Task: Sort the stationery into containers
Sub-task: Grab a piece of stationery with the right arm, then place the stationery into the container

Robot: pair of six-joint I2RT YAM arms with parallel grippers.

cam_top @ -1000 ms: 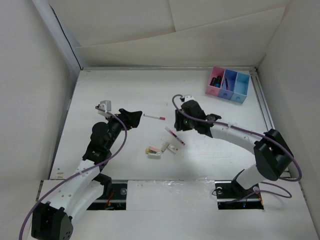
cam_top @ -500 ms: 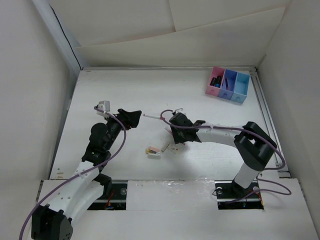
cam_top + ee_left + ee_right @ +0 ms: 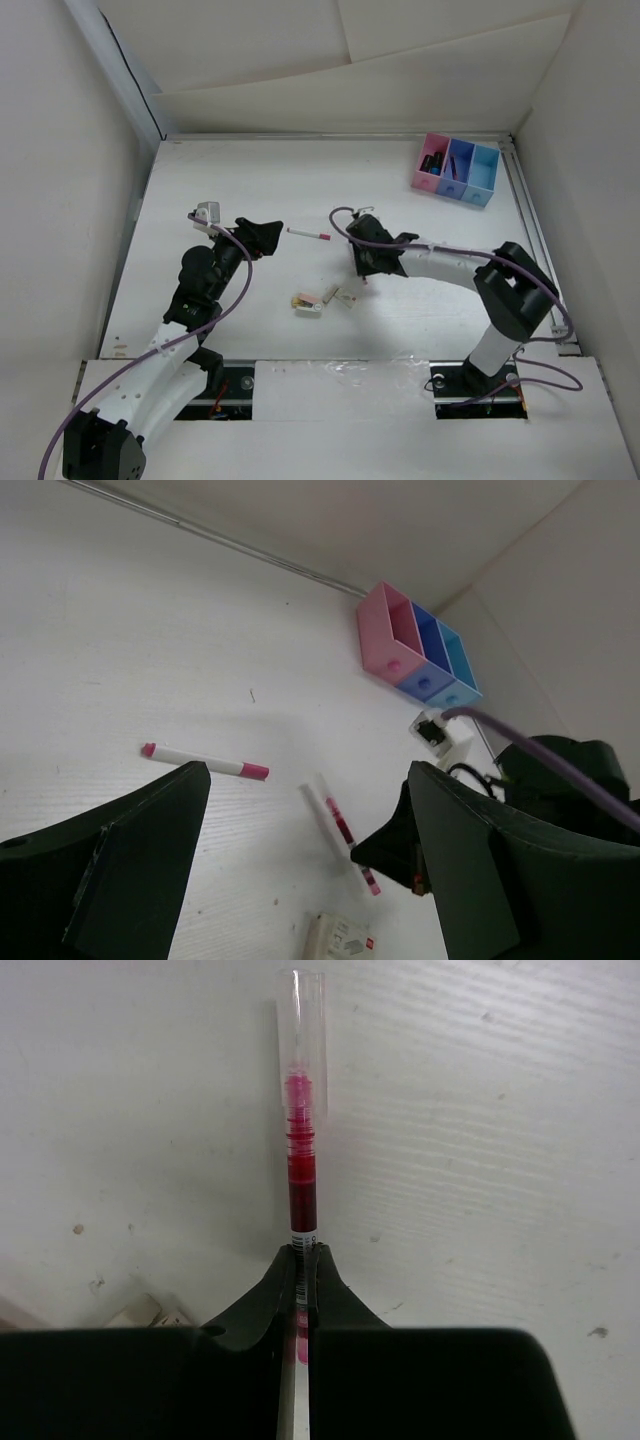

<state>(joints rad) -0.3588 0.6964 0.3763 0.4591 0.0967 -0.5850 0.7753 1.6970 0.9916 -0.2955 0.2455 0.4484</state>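
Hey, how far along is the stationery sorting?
Done: a few dark items lie in the joined pink, blue and light-blue plastic bins. In hand: the right tool is shut on a clear-capped red-ink pen. Remaining: a white pink-ended pen and small beige eraser blocks.

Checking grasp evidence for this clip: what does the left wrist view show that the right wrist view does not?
Only left wrist: the joined pink, blue and light-blue plastic bins, a loose white pen with pink ends, and the open left gripper. Only right wrist: a close look at the right gripper, jaws shut tight on the barrel. Both: the clear-capped red pen it holds.
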